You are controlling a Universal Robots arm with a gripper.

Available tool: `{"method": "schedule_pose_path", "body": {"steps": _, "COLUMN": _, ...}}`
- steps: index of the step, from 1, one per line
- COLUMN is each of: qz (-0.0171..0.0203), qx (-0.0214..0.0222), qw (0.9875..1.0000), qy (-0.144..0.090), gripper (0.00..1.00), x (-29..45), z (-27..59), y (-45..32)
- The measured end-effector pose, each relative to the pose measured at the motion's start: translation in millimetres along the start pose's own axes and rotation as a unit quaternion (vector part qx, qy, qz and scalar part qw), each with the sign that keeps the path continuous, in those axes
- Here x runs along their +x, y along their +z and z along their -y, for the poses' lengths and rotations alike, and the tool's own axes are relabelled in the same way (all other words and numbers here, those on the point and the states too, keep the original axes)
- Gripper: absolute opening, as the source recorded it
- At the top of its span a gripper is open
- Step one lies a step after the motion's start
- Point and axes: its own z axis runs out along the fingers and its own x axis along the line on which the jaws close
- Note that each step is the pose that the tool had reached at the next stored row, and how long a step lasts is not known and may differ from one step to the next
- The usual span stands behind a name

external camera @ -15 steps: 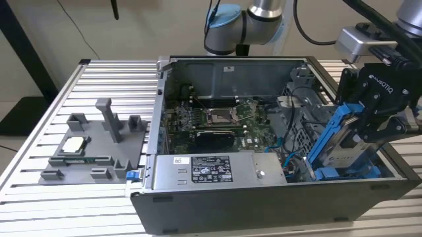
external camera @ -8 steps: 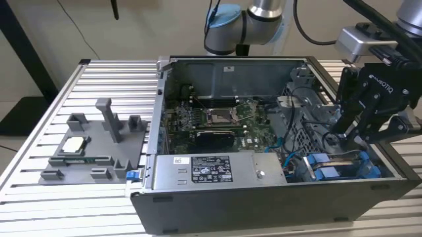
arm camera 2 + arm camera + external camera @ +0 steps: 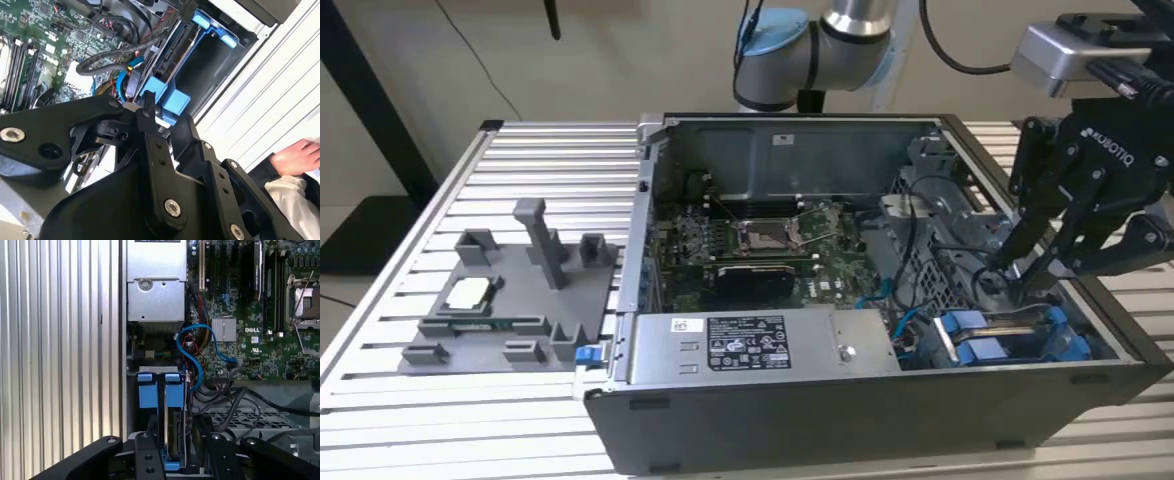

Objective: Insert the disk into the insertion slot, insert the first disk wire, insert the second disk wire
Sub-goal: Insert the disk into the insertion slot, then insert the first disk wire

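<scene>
Step in hand: the first step, seating the disk in the insertion slot, is judged to be under way and nearly done
Disk: it is seen on edge in its blue carrier, well down in the slot, in the corner of the computer case toward the tabletop edge nearest the exterior camera, on the exterior view's right; a second blue carrier is set just beside it
Claw: the claw is part open above the disk carrier, clear of it
Wires: loose black cables and a blue cable are draped just beside the slot; no plug is seen at the disk, so both wire steps are judged undone
Next move calls for: a straight, square push along the slot, with the cables kept clear of the carrier
Nearby: a person's hand is seen beyond the tabletop's edge in the second wrist view
</scene>
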Motion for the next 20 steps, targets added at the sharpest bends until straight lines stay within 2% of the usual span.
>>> {"method": "schedule_pose_path", "body": {"steps": 4, "qz": 0.0, "qx": 0.0002, "qw": 1.0, "qy": 0.0, "gripper": 0.4, "x": -3.6, "z": -1.3, "y": -1.0}}
{"method": "schedule_pose_path", "body": {"steps": 6, "qz": 0.0007, "qx": 0.0025, "qw": 1.0, "qy": 0.0, "gripper": 0.4, "x": -6.3, "z": -2.0, "y": -0.6}}
{"method": "schedule_pose_path", "body": {"steps": 16, "qz": 0.0029, "qx": 0.0317, "qw": 0.9995, "qy": -0.001, "gripper": 0.4, "x": -20.5, "z": -9.1, "y": 6.4}}
{"method": "schedule_pose_path", "body": {"steps": 20, "qz": 0.0044, "qx": 0.0438, "qw": 0.999, "qy": -0.003, "gripper": 0.4, "x": -23.4, "z": -11.4, "y": 9.6}}
